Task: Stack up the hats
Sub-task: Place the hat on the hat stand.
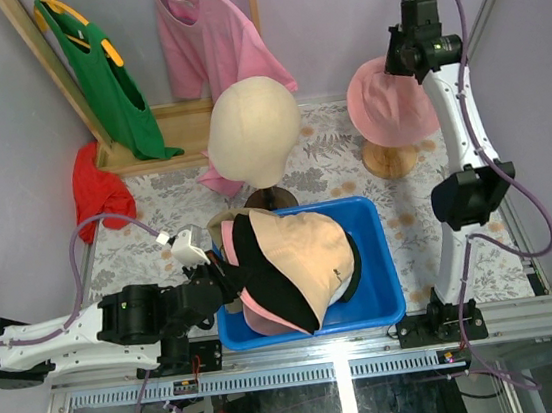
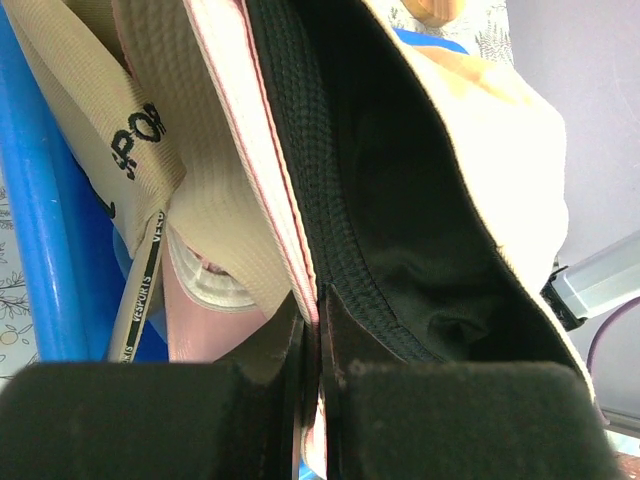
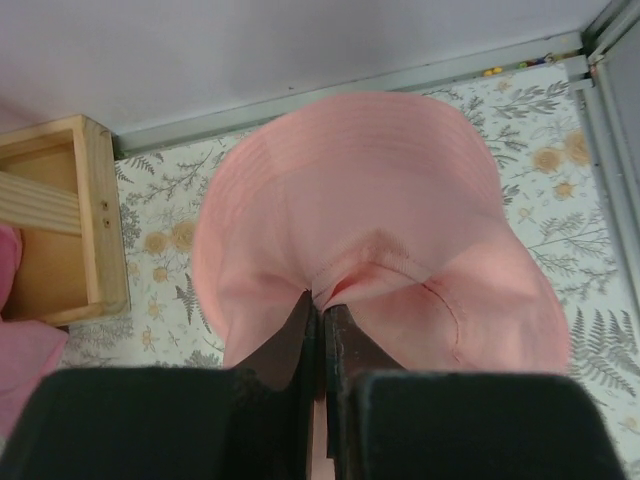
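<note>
Left tool is at the left edge of the blue bin, fingers pinched almost together on the thin rim of the pink cap. Black cap fabric presses right against that grip. From above, the hats sit piled in the bin: tan cap on top, the dark one under it, pink peeking out at the near side. A tan strap with dark lettering lies at the bin's left wall.

Over to the right tool, up at the far right: fingers nearly shut, nipping a fold in the crown of the pink bucket hat. That hat sits on a wooden stand, well apart from the bin.

The surface wears a floral cloth, and a pale lilac wall closes the far side.

Far left, a green garment hangs from a wooden rack, with a red cloth slumped beside it. A pink shirt hangs next along. The mannequin head stands just beyond the bin, between rack and stand.
</note>
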